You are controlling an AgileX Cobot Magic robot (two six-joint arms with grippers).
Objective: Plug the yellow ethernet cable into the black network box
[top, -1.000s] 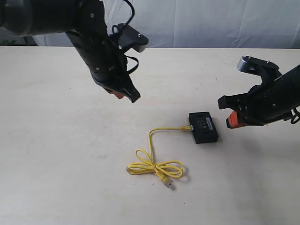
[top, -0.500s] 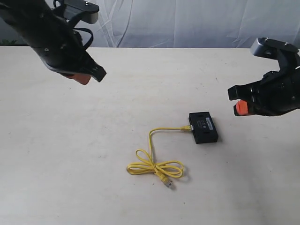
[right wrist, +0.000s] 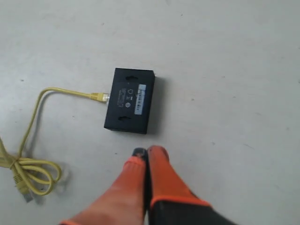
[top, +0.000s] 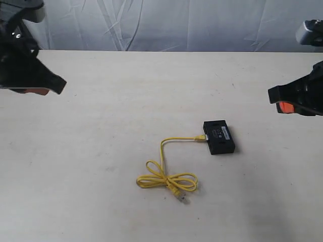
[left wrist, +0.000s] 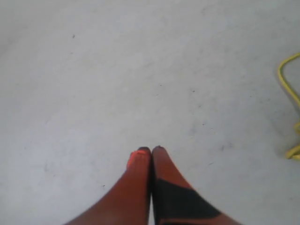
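Lighting is bright, even and diffuse, with no glare on the table (top: 101, 126). Shadows are soft and short; a thin one hugs the black network box (top: 218, 136). The exterior view is sharp. Both wrist views are softer and greyer, and the left gripper (left wrist: 151, 149) is blurred near the lens.
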